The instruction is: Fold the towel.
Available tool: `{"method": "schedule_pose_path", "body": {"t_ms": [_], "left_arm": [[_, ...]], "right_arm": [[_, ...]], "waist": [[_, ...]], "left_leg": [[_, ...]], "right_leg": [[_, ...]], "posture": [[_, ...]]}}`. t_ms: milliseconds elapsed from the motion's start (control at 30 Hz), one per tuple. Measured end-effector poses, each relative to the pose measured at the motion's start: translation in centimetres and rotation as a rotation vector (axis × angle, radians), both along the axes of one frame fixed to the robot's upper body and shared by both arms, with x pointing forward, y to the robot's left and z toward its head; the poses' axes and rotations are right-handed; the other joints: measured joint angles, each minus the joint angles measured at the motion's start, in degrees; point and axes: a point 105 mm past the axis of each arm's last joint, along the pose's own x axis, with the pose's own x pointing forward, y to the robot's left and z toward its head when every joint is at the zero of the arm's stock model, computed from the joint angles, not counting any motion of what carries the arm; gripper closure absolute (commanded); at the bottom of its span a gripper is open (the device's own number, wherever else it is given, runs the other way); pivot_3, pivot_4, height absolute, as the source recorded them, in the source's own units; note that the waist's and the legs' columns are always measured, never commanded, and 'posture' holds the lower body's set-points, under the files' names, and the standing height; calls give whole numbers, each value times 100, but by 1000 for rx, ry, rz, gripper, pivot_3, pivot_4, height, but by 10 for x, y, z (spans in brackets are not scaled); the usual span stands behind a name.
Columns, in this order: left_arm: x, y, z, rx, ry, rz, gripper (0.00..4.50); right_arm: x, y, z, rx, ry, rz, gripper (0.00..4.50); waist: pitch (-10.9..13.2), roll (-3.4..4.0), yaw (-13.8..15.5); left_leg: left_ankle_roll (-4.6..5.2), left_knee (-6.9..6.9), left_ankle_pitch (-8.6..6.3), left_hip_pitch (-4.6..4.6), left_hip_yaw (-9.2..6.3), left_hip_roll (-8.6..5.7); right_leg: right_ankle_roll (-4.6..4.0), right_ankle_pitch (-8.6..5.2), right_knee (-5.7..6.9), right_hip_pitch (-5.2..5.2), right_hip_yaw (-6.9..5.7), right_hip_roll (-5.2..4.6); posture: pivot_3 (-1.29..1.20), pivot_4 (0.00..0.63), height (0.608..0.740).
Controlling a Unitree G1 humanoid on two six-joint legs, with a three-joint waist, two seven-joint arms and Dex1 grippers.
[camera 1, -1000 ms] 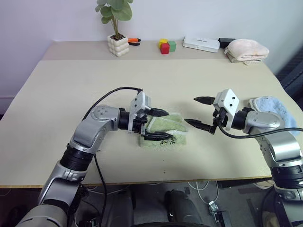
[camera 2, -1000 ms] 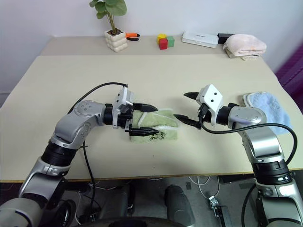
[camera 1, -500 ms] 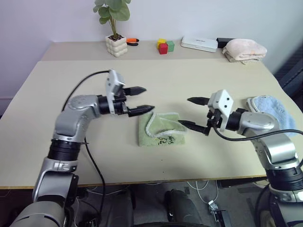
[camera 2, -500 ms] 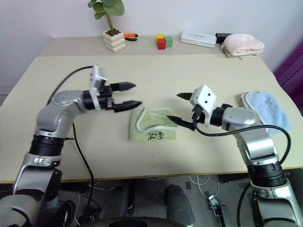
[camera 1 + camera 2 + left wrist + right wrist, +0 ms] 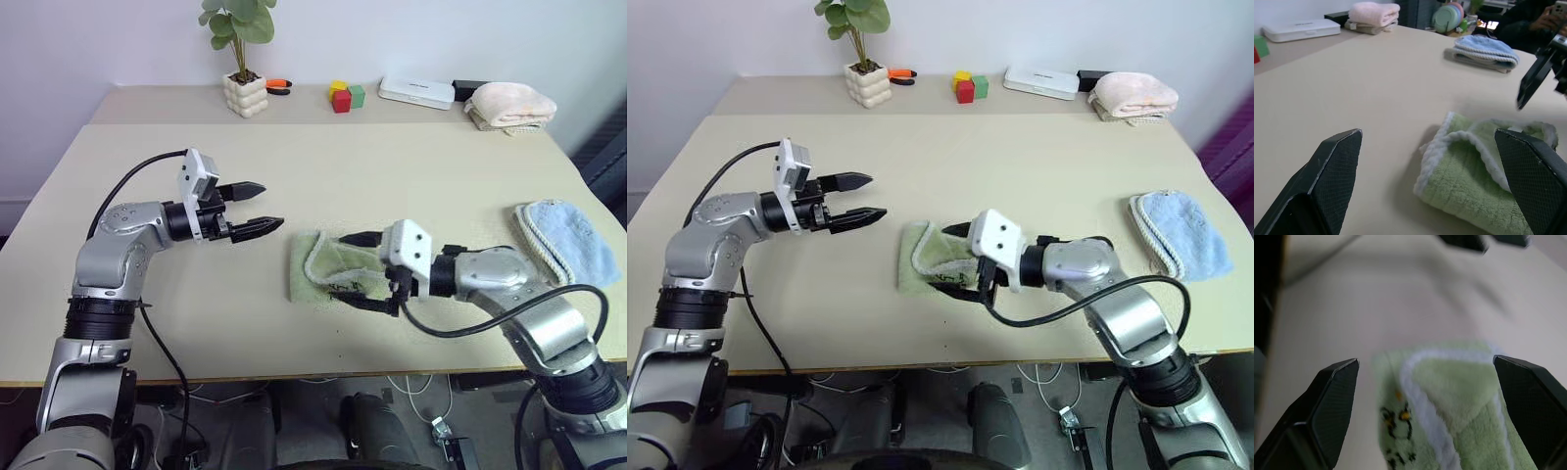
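The beige table (image 5: 176, 323) carries everything. No readable brand, label or writing shows on any item; the only markings are small lettering on the white flat box, too small to read, and a small dark embroidered figure with yellow-orange spots on the towel, too small to read as letters.

The towel (image 5: 315, 266), light green terry with a pale whitish hem, lies partly folded near the middle of the table's front half, 1 corner turned over so the hem curves across its top. The right gripper (image 5: 358, 267) sits directly at the towel's right side, its 2 black fingers spread wide, 1 above the cloth's far edge and 1 low along the near edge by the embroidered mark; the fingers bracket the cloth without being closed on it. In the right wrist view the towel (image 5: 1449, 406) lies between and just beyond the spread fingertips.

The left gripper (image 5: 257, 207) hangs above the table to the left of the towel, apart from it, fingers likewise spread and holding nothing, pointing toward the cloth.

A light blue towel (image 5: 563, 238) lies at the table's right edge. On the darker strip at the back sit a folded pink towel (image 5: 509, 103), a white flat box (image 5: 416, 91), a potted plant (image 5: 242, 83) in a white pot, 3 small blocks (image 5: 343, 95) in red, yellow and green, and an orange-handled tool (image 5: 277, 84).
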Motion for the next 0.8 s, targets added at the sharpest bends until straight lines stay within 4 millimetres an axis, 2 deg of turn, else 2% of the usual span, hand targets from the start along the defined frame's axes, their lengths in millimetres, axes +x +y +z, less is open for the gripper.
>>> {"method": "schedule_pose_path", "body": {"t_ms": [133,333,467,567,700,800], "left_arm": [[1,-1,-1,2,2,4,65],[1,-1,-1,1,3,11,65],[2,-3,-1,-8,5,9,65],[2,-7,-1,-28,9,6,65],[5,-8,-3,-44,23,12,65],[5,-9,-1,-55,23,10,65]], "right_arm": [[12,-7,-9,-47,-40,-60,0],[13,-8,-9,-60,-67,-59,0],[24,-16,-10,-71,-90,-140,0],[36,-27,-4,3,-55,-264,0],[43,-40,0,82,33,-379,0],[43,-41,10,249,165,-442,0]], "waist": [[0,0,-3],[0,0,1],[0,0,1],[0,0,3],[0,0,-1],[0,0,-3]], "left_leg": [[0,-1,0,0,0,0],[0,0,0,0,0,0],[0,0,0,0,0,0],[0,0,0,0,0,0],[0,0,0,0,0,0],[0,-2,0,-1,-2,1]], "right_leg": [[9,5,0,-1,0,1],[9,5,0,0,0,1],[9,5,0,0,0,1],[10,5,1,0,1,1],[10,6,1,0,0,1],[11,6,2,0,0,1]], "posture": [[0,150,740],[0,150,740],[0,150,740],[0,150,740],[0,150,740],[0,150,740]]}}
